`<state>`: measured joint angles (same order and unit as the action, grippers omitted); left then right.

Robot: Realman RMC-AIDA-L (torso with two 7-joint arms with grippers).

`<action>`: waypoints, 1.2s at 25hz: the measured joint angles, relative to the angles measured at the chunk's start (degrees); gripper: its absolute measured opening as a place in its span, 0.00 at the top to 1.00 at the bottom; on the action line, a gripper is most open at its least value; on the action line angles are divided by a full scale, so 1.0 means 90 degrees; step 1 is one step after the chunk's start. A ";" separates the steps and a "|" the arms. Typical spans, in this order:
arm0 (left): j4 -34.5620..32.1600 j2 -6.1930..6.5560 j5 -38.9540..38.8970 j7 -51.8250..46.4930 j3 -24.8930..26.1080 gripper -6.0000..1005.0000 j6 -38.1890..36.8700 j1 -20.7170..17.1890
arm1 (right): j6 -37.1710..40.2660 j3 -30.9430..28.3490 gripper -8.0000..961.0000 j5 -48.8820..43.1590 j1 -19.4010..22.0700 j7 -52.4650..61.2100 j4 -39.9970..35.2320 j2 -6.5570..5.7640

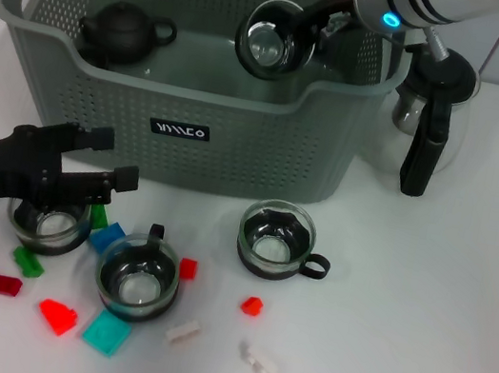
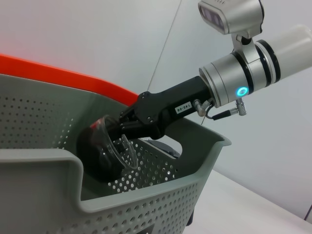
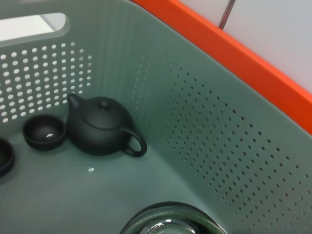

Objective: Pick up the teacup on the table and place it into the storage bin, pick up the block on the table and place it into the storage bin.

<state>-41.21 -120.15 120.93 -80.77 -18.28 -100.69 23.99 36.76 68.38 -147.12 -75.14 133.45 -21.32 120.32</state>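
We see the right gripper (image 1: 301, 31) pinching a clear glass teacup (image 1: 273, 40) with a dark base (tilted on its side) over the grey perforated storage bin (image 1: 239, 136); the left gripper (image 1: 104, 161) hangs spread above the table (image 1: 419, 323).

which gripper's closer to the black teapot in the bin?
Right. The right gripper holds a glass teacup over the storage bin, beside the black teapot. The left gripper is outside, before the bin's front wall.

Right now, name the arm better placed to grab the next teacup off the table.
Left. The left gripper hangs open beside the table's teacup, while the right gripper holds a glass cup over the storage bin.
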 joint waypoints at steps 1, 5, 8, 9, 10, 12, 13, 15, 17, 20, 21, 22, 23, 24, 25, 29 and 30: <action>0.0000 0.0000 0.0000 0.0000 0.0000 0.14 0.0001 0.0000 | 0.0003 0.0000 0.93 0.0000 0.0002 -0.0003 0.0005 0.0000; 0.0000 0.0000 0.0000 0.0000 0.0000 0.14 0.0028 0.0000 | 0.0011 0.0000 0.93 -0.0001 0.0009 -0.0030 0.0062 0.0005; -0.0001 0.0000 0.0000 0.0000 -0.0001 0.14 0.0065 0.0001 | 0.0030 0.0000 0.93 -0.0001 0.0007 -0.0045 0.0074 0.0013; 0.0000 0.0000 0.0000 0.0000 -0.0002 0.14 0.0068 0.0000 | 0.0038 0.0000 0.93 -0.0001 0.0007 -0.0047 0.0074 0.0015; -0.0001 0.0000 0.0000 0.0000 -0.0003 0.14 0.0068 0.0000 | 0.0046 0.0000 0.93 -0.0001 0.0007 -0.0050 0.0074 0.0015; 0.0000 0.0000 0.0000 0.0000 -0.0003 0.14 0.0070 0.0000 | 0.0052 0.0000 0.93 -0.0001 0.0006 -0.0055 0.0066 0.0017; 0.0000 0.0000 0.0000 0.0000 -0.0002 0.14 0.0072 0.0001 | 0.0055 0.0000 0.93 -0.0001 0.0005 -0.0054 0.0051 0.0017; 0.0000 0.0000 0.0000 0.0002 -0.0001 0.14 0.0073 0.0001 | 0.0063 0.0000 0.93 -0.0001 0.0004 -0.0039 0.0026 0.0019; -0.0001 0.0000 0.0000 0.0006 0.0000 0.14 0.0076 0.0007 | 0.0072 0.0000 0.93 -0.0001 -0.0003 -0.0033 0.0018 0.0020; -0.0001 0.0000 0.0000 0.0007 0.0000 0.14 0.0090 0.0030 | 0.0076 0.0000 0.91 -0.0018 -0.0031 -0.0045 0.0015 0.0020; -0.0001 0.0000 0.0000 0.0008 0.0000 0.14 0.0101 0.0038 | 0.0076 0.0000 0.90 -0.0024 -0.0038 -0.0046 0.0017 0.0020; 0.0000 0.0000 0.0000 0.0008 0.0001 0.14 0.0121 0.0046 | 0.0076 0.0000 0.89 -0.0027 -0.0043 -0.0046 0.0018 0.0019; 0.0000 0.0000 0.0000 0.0008 0.0000 0.14 0.0137 0.0051 | 0.0076 0.0000 0.88 -0.0028 -0.0046 -0.0046 0.0018 0.0020; -0.0001 0.0000 0.0000 0.0009 0.0001 0.14 0.0159 0.0055 | 0.0076 0.0000 0.83 -0.0030 -0.0047 -0.0043 0.0018 0.0020; -0.0001 0.0000 0.0000 0.0009 0.0001 0.14 0.0167 0.0058 | 0.0079 0.0000 0.78 -0.0031 -0.0047 -0.0039 0.0008 0.0018; -0.0001 0.0000 0.0000 0.0010 0.0001 0.14 0.0175 0.0065 | 0.0396 -0.0022 0.61 -0.0027 -0.0011 0.0000 -0.0444 -0.0018; -0.0001 0.0001 0.0000 0.0010 0.0001 0.14 0.0176 0.0067 | 0.0634 -0.0051 0.58 -0.0025 0.0030 0.0029 -0.0727 -0.0034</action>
<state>-41.22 -120.14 120.94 -80.68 -18.27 -99.10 24.60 42.47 67.92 -147.35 -74.87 133.71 -27.86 120.02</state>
